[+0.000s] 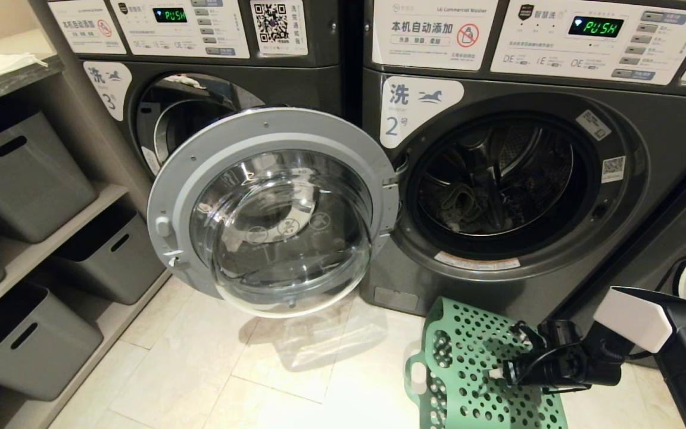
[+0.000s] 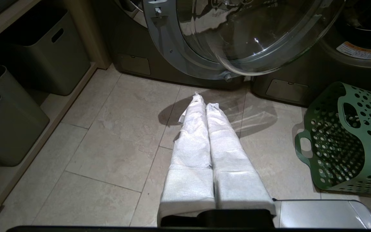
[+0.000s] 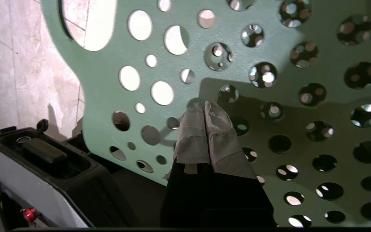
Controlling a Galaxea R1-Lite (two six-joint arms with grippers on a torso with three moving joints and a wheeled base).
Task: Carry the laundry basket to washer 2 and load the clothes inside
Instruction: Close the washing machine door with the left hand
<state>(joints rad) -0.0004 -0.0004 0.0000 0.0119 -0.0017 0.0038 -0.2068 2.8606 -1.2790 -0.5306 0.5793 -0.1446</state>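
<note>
Right gripper [image 3: 204, 108]: my fingers are pressed together with nothing between them; the tips sit outside the laundry basket [image 1: 468, 369], at or just off its perforated wall, contact not discernible.
Left gripper [image 2: 203, 101]: my fingers are closed tight and empty, hanging above the floor tiles [image 2: 108, 145] in front of the machines, well apart from the basket.
Washer 2 [image 1: 646, 196]: dark grey front-loader on the right, numeral 2 on its white label; its round door [image 1: 271, 208] stands swung wide to the left, covering much of washer 3 [image 1: 111, 89].
Drum [image 1: 498, 179]: open to view; crumpled clothes [image 1: 459, 205] lie inside at its lower left.
Laundry basket: green, tipped over on the tiles just in front of washer 2, low and right in the head view.
Storage bins [image 1: 21, 173]: grey, on shelves at the left.
</note>
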